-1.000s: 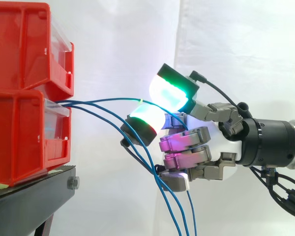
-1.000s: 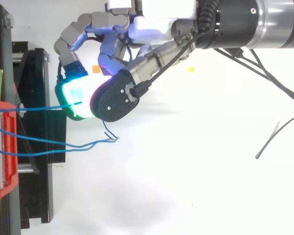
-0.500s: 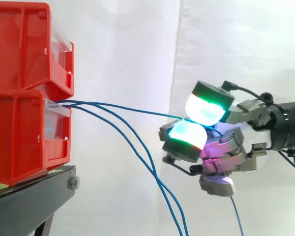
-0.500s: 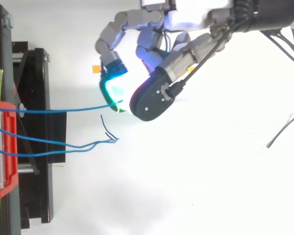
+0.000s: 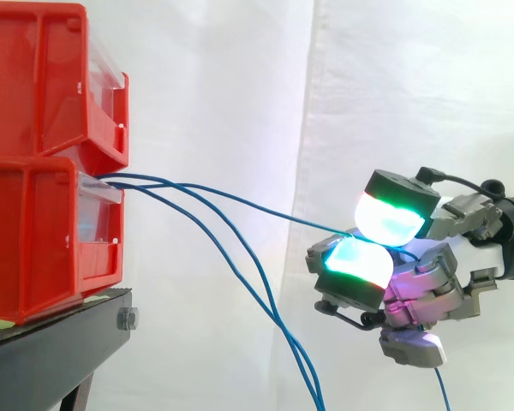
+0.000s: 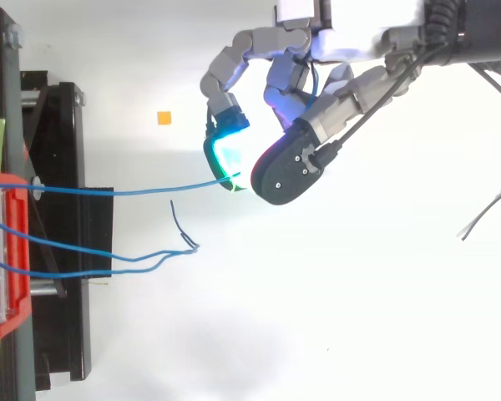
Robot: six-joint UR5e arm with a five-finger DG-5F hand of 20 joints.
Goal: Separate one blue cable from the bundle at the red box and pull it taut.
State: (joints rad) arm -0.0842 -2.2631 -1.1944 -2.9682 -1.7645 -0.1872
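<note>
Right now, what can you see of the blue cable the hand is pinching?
Thin blue cable, looks plastic-sheathed. It leaves the front of the lower red bin and runs nearly straight, sloping slightly down, to the hand, pinched between green-glowing fingertips. It is held apart from the two other blue cables, which droop below it. A blue strand hanging under the hand is probably its free end.

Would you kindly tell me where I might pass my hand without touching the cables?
Free, top view: the white surface right of the black stand, below the two slack cables. Crowded: around the pinched cable, between the red bins and the hand.
</note>
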